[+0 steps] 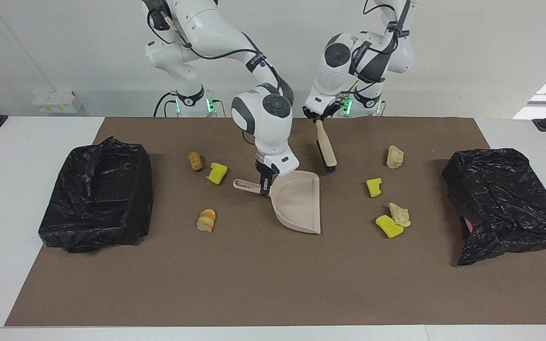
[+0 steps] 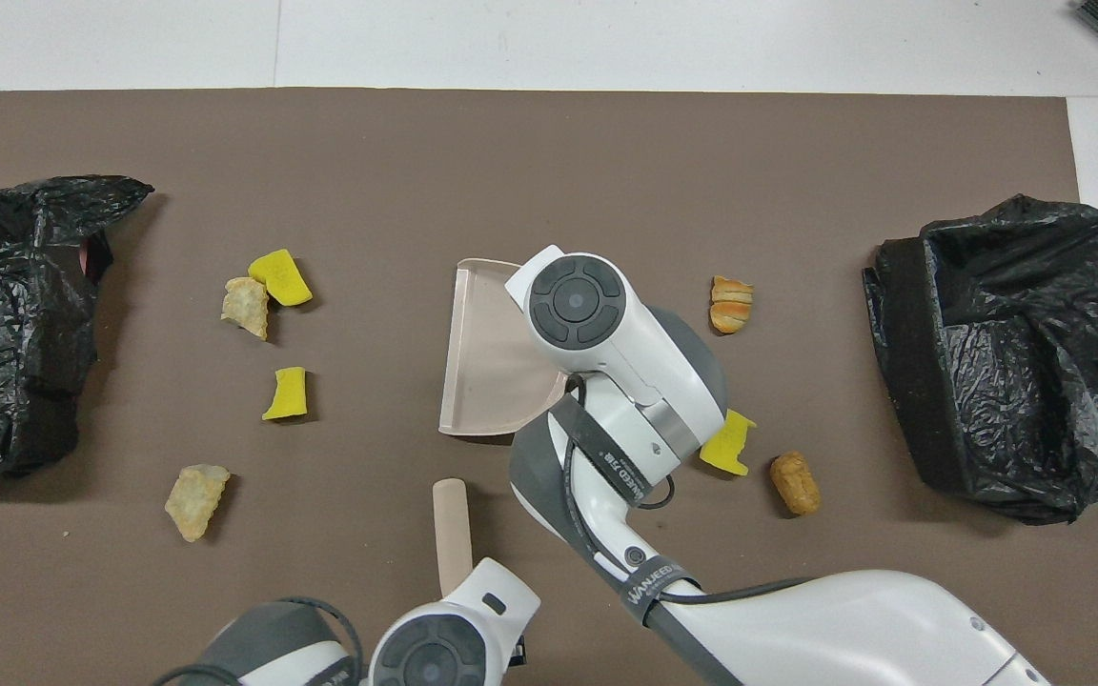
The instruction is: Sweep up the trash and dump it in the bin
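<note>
My right gripper [image 1: 264, 185] is shut on the handle of the beige dustpan [image 1: 299, 201], which sits low at the middle of the mat with its mouth toward the left arm's end. The pan also shows in the overhead view [image 2: 487, 353], empty. My left gripper [image 1: 318, 117] is shut on the beige brush [image 1: 326, 149], which hangs bristles-down beside the pan, nearer the robots. Trash lies in two groups. A brown lump [image 1: 195, 161], a yellow sponge [image 1: 217, 173] and a bread piece [image 1: 206, 220] lie toward the right arm's end. Two yellow sponges [image 1: 374, 187] [image 1: 389, 226] and two pale lumps [image 1: 395, 157] [image 1: 400, 214] lie toward the left arm's end.
A bin lined with a black bag [image 1: 97, 194] stands at the right arm's end of the brown mat [image 1: 273, 284]. A second black-bagged bin [image 1: 505, 199] stands at the left arm's end. White table borders surround the mat.
</note>
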{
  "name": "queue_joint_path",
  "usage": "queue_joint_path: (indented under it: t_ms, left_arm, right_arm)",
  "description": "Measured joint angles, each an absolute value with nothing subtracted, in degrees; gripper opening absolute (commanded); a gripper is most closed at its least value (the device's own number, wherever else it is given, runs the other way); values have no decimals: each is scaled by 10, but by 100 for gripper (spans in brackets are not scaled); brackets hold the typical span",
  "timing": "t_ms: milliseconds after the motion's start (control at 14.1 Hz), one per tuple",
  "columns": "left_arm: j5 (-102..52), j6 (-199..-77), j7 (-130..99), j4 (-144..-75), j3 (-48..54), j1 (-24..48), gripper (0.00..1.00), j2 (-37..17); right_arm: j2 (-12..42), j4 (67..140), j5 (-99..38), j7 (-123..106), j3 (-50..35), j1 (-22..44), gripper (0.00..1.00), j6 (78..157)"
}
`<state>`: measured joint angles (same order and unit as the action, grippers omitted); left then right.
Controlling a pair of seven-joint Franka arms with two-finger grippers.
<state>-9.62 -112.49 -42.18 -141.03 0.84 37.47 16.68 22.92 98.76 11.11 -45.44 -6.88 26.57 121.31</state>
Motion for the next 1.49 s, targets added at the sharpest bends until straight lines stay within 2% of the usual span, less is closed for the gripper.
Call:
queue_joint_path:
  t_ms: [142, 284, 355, 426, 497, 569, 640, 782, 1066, 1208, 1492]
  left_arm:
    - [-75, -1125, -408, -1400, 7, 311, 0, 167]
    - [-39, -1121, -404, -1385, 6, 263, 0, 166]
    - [-22, -1116, -404, -1380, 6, 250, 0, 166]
    - [-12, -1113, -404, -1378, 6, 239, 0, 166]
    - [-9, -1108, -405, -1378, 7, 228, 0, 166]
    - [-7, -1098, -406, -1378, 8, 214, 0, 166]
    - [-7, -1084, -407, -1378, 8, 197, 0, 166]
    - [-6, -1049, -411, -1378, 7, 167, 0, 166]
    - [27, -975, -481, -1377, 9, 151, 0, 172]
    - [30, -934, -494, -1381, 9, 136, 0, 184]
    - [30, -917, -501, -1431, 13, 130, 0, 223]
  right_arm:
    - [230, 995, 111, -452, -69, 263, 57, 1219]
    - [230, 1000, 111, -452, -69, 255, 54, 1232]
    - [230, 1002, 111, -452, -69, 252, 41, 1240]
    - [230, 1004, 111, -452, -69, 251, 36, 1242]
    - [230, 1004, 111, -452, -70, 252, 26, 1243]
    - [230, 1004, 111, -452, -71, 253, 3, 1243]
    - [230, 1004, 111, -452, -72, 254, 0, 1242]
    - [230, 1005, 111, -453, -72, 257, 0, 1242]
    - [230, 1002, 125, -453, -72, 260, 0, 1238]
    - [229, 986, 151, -453, -73, 269, 0, 1206]
    - [228, 972, 170, -453, -73, 281, 0, 1186]
